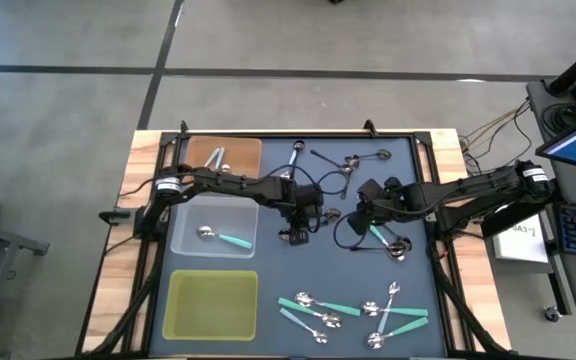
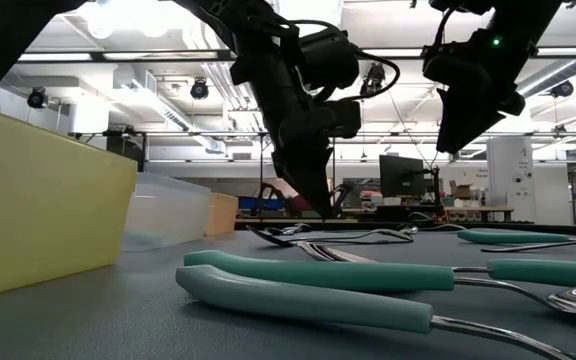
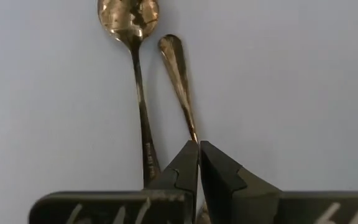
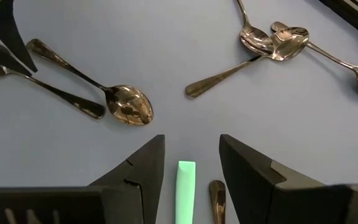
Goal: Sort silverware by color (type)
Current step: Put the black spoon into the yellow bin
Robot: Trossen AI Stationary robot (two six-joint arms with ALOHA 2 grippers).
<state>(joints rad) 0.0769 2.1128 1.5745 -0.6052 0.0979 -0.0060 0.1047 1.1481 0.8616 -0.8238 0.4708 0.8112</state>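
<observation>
My left gripper [image 1: 296, 234] reaches to the table's middle, fingers pointing down onto the mat [image 2: 318, 208], shut and empty just above a dark spoon [image 3: 178, 74]. A second dark spoon [image 3: 135, 68] lies beside it, its handle running under one finger. My right gripper [image 1: 366, 220] hangs open and raised [image 2: 460, 135] above a teal-handled spoon [image 4: 186, 186]; its fingers stand either side of the handle end without touching. More dark spoons [image 4: 272, 40] lie toward the far edge. Several teal-handled and silver spoons [image 1: 368, 312] lie at the near right. A teal-handled spoon [image 1: 230, 240] lies in the clear tray [image 1: 190, 215]. My left gripper hovers over the thin part of the dark spoon's handle [image 3: 193, 134] with the two fingertips [image 3: 219, 171] closed, coming from above and pointing down. The handle's broad free end [image 3: 169, 45] sticks out ahead of the fingers. The gripper hides the bowl end.
Three square trays line the left side: orange [image 1: 240, 152] far with silver spoons, clear in the middle, yellow-green [image 1: 213, 305] near. A dark spoon [image 1: 398, 250] lies beside the right gripper. The two grippers are close together at mid-table.
</observation>
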